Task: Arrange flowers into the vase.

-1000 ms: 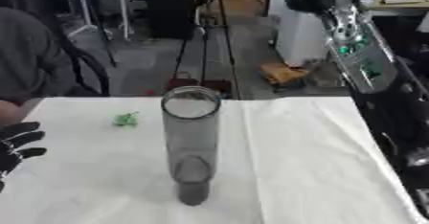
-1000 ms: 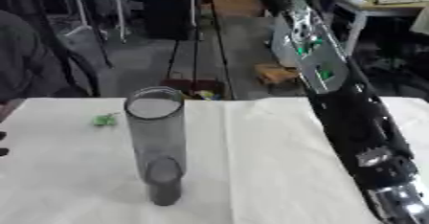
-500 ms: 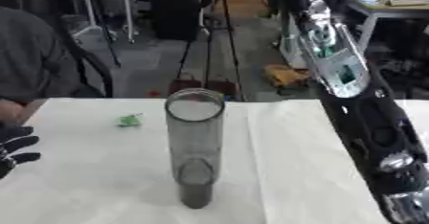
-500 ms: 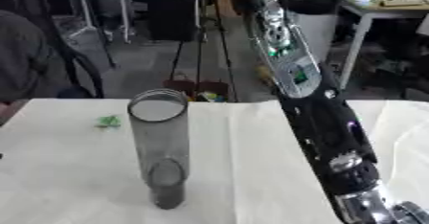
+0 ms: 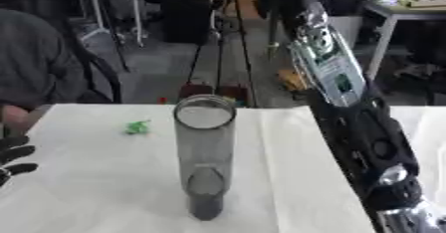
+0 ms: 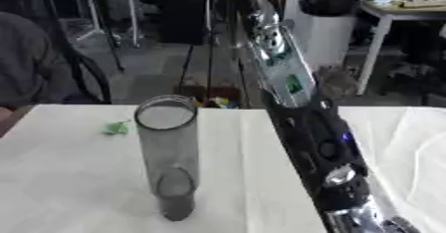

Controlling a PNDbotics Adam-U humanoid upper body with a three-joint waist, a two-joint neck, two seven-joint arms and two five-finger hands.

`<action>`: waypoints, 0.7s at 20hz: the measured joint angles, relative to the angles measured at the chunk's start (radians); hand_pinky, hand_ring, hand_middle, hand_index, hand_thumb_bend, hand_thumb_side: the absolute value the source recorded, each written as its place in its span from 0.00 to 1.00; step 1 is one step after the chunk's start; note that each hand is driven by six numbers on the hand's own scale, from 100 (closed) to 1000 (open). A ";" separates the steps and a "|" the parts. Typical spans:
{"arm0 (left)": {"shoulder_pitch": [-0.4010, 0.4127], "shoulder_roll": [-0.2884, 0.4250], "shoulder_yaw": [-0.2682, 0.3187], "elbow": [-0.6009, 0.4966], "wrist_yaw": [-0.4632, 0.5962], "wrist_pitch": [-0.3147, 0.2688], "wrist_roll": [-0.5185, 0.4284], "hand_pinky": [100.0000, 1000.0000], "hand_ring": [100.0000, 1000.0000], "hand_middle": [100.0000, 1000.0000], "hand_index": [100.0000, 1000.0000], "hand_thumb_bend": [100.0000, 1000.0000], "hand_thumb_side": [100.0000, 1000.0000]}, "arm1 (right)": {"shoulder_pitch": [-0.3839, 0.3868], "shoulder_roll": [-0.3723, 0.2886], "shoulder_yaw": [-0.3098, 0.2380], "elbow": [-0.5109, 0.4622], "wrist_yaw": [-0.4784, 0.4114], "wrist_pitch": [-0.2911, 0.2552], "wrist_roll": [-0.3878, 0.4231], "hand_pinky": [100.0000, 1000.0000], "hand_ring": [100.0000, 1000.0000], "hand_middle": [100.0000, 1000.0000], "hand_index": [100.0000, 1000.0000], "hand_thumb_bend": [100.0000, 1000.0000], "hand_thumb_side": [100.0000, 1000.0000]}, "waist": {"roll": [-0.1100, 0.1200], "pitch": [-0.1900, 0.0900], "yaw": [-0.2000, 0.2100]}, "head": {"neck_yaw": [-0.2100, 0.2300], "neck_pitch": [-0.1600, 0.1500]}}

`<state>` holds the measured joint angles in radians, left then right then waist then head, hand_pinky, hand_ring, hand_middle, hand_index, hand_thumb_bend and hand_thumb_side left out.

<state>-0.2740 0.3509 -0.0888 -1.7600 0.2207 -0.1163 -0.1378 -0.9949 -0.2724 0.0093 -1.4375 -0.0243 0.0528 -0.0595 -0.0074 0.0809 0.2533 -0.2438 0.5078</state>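
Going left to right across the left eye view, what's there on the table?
Left hand at the table's left edge, fingers relaxed → small green thing → tall clear vase, standing upright → the robot's right arm, reaching up and away; its hand is at the top of the view.

Lighting is even and moderately bright, from overhead; no hard shadows on the white tablecloth (image 5: 104,187). Both views are soft throughout, fine detail lost. The vase (image 5: 205,162) casts only a faint shadow at its base. Pale glare shows on the right arm's (image 6: 287,77) silver casing. Background workshop is dimmer and blurred.
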 measured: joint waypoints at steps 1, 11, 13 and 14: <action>0.000 0.000 0.000 0.000 0.001 0.000 0.000 0.73 0.80 0.76 0.80 1.00 0.77 | 0.004 0.006 0.001 -0.005 -0.018 -0.001 -0.002 0.00 0.00 0.00 0.00 0.00 0.94 | 0.000 0.000 0.002 | -0.002 0.000; -0.004 -0.008 -0.005 0.000 0.006 0.002 -0.002 0.73 0.80 0.76 0.80 1.00 0.77 | 0.028 -0.042 0.053 -0.048 -0.735 -0.017 -0.030 0.00 0.00 0.00 0.00 0.00 0.95 | 0.000 0.006 0.015 | -0.005 -0.001; -0.004 -0.008 -0.005 0.000 0.006 0.002 -0.002 0.73 0.80 0.76 0.80 1.00 0.77 | 0.034 -0.048 0.065 -0.057 -0.794 -0.017 -0.031 0.00 0.00 0.00 0.00 0.00 0.94 | -0.001 0.006 0.018 | -0.005 -0.001; -0.004 -0.008 -0.005 0.000 0.006 0.002 -0.002 0.73 0.80 0.76 0.80 1.00 0.77 | 0.038 -0.049 0.071 -0.060 -0.809 -0.016 -0.030 0.00 0.00 0.00 0.00 0.00 0.94 | -0.001 0.006 0.018 | -0.004 -0.001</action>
<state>-0.2779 0.3427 -0.0941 -1.7599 0.2270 -0.1147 -0.1400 -0.9574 -0.3214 0.0807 -1.4977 -0.8335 0.0368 -0.0899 -0.0085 0.0868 0.2710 -0.2482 0.5073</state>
